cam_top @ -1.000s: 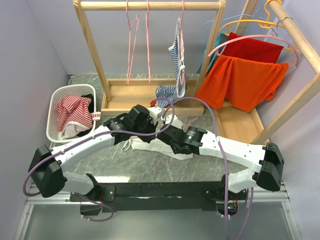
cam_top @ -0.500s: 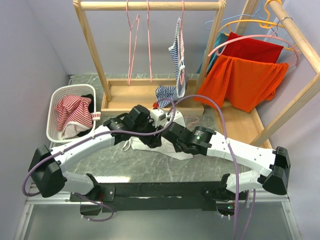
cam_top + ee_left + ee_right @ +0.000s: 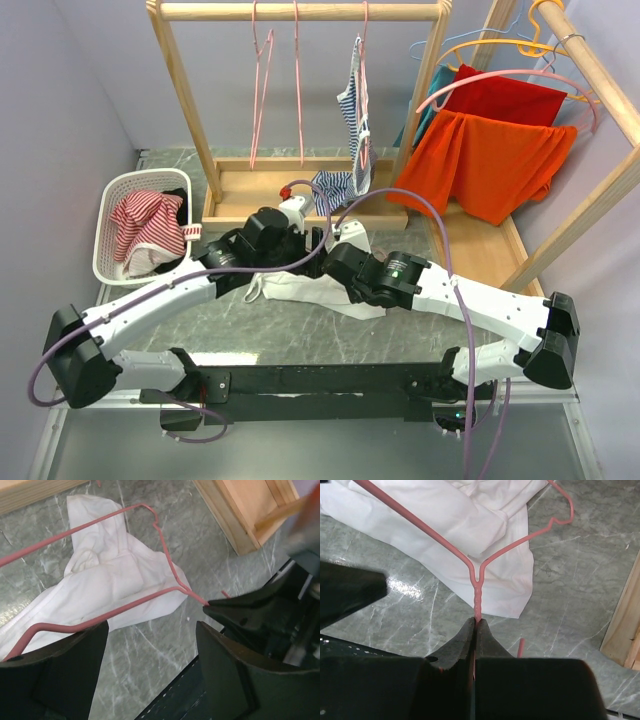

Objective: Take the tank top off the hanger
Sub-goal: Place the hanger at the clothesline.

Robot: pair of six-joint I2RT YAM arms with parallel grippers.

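The white tank top lies crumpled on the marble table between both arms. A pink wire hanger is held in the air above it, and its wire shows over the cloth. My right gripper is shut on the hanger's twisted neck, just off the cloth's edge; its black tip also shows in the left wrist view. My left gripper hangs open above bare table beside the tank top, with nothing between its fingers. The hanger's hook is at the right gripper.
A white basket of clothes stands at the left. A wooden rack at the back holds pink hangers and a striped garment. A second rack on the right carries orange and red clothes. The rack's wooden base lies close by.
My left gripper has opened and drawn back from the tank top towards the rack. The right arm shifted slightly right, still gripping the hanger's neck.
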